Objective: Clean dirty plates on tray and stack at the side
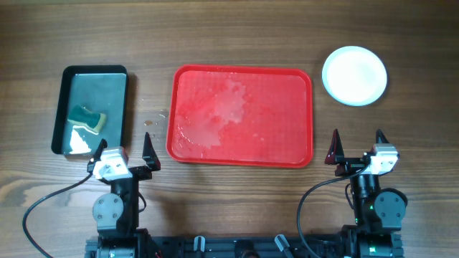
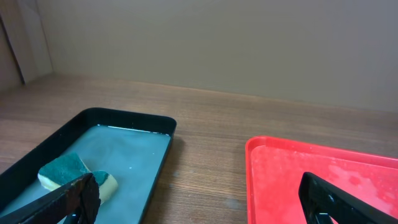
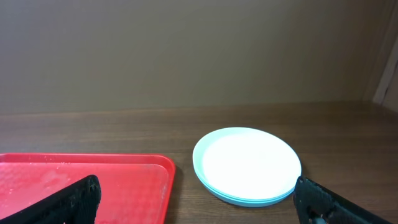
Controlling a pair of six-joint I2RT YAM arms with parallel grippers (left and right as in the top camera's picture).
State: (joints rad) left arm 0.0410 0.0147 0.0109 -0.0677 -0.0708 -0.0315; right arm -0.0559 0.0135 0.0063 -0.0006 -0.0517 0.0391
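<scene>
Your left tool [image 1: 123, 149] stands wide open beside the tray [image 1: 287, 107], gripping nothing; your right tool [image 1: 357, 143], equally wide, hangs empty near the stacked plates [image 1: 354, 75].

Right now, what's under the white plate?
Aqua plates show only their rims beneath the white plate; their faces are covered, and their count is unclear.

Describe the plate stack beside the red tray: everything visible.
The plate stack sits flat on the wooden table, right of the red tray and apart from it. The plates are round, shallow and glossy: a white plate on top, with pale aqua rims showing beneath it. The top face looks clean and empty. Nothing else touches it.
</scene>
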